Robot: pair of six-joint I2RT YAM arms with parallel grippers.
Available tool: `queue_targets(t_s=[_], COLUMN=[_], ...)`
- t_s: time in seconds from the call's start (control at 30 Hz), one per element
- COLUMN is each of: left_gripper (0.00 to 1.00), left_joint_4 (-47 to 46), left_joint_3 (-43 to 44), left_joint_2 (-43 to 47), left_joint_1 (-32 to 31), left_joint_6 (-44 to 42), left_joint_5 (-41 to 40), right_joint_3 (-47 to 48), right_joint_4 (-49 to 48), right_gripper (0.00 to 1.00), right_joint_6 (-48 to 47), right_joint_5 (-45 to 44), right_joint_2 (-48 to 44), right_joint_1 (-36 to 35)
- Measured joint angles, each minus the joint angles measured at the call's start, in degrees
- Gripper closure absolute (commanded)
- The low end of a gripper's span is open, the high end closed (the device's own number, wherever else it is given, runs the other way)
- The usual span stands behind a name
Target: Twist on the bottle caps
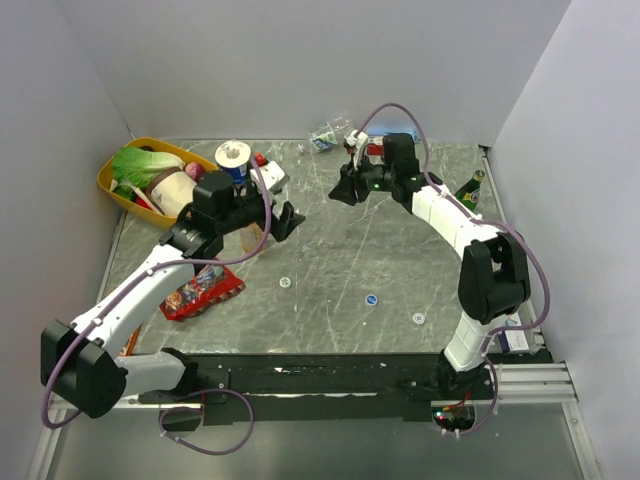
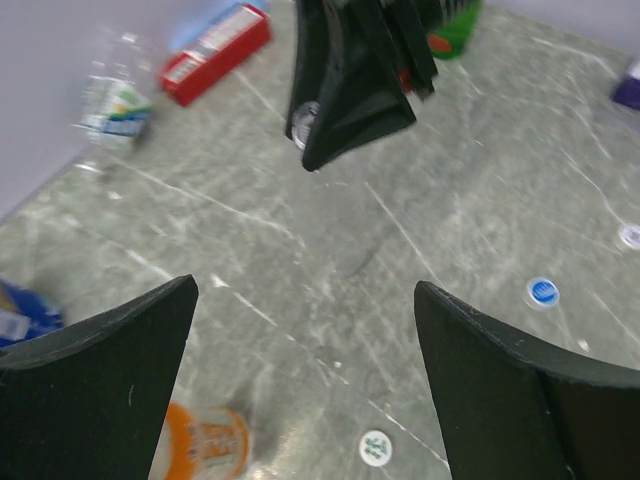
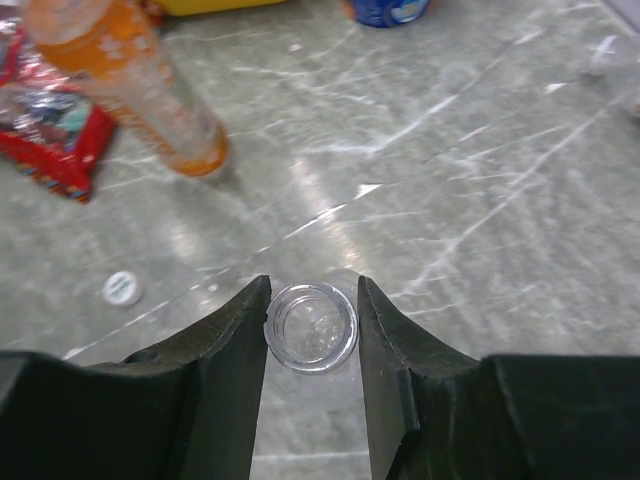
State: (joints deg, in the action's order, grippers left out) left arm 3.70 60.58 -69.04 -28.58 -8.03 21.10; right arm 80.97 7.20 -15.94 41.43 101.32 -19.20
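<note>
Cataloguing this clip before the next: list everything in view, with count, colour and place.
clear plastic bottle of orange drink: one, orange, left of centre by the left arm
clear plastic water bottle with blue-white label: one, back edge
white round plastic caps: two, near side of table
blue round plastic cap: one, between the white ones
clear plastic bottle without a cap: one, in the right jaws
dark green glass bottle: one, gold top, right side
red foil snack packet: one, front left
flat red box: one, near the water bottle
yellow plastic tray: one, back left, holding a green leafy vegetable
blue cup with white lid: one, beside the tray
left arm: white and black, jaws open
right arm: white and black, jaws closed on the clear bottle's neck
</note>
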Motion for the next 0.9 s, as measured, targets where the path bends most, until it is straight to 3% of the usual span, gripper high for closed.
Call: queue_targets(t_s=[0.23,0.53,0.9], left_gripper=[0.04,0.04,0.04], left_joint_4=[-3.7,-9.5,-17.9], left_joint_3=[-3.6,-3.6,-3.6], left_joint_2=[-3.8,-9.4,-12.6], left_joint_1=[0.0,0.0,0.0], left_joint_6=[-1.8,-1.4,2.3], left_joint_5=[7.9,15.3,16.0], right_joint_3=[4.0,10.9,13.7], right_joint_4=[8.0,7.8,6.7], right_gripper=[0.94,1.0,1.0], right_joint_6=[0.7,7.8,16.4], right_joint_5=[8.7,16.8,21.2], right_joint_2=[-5.3,-10.4,-10.4], right_joint_1=[0.3,0.4,0.4])
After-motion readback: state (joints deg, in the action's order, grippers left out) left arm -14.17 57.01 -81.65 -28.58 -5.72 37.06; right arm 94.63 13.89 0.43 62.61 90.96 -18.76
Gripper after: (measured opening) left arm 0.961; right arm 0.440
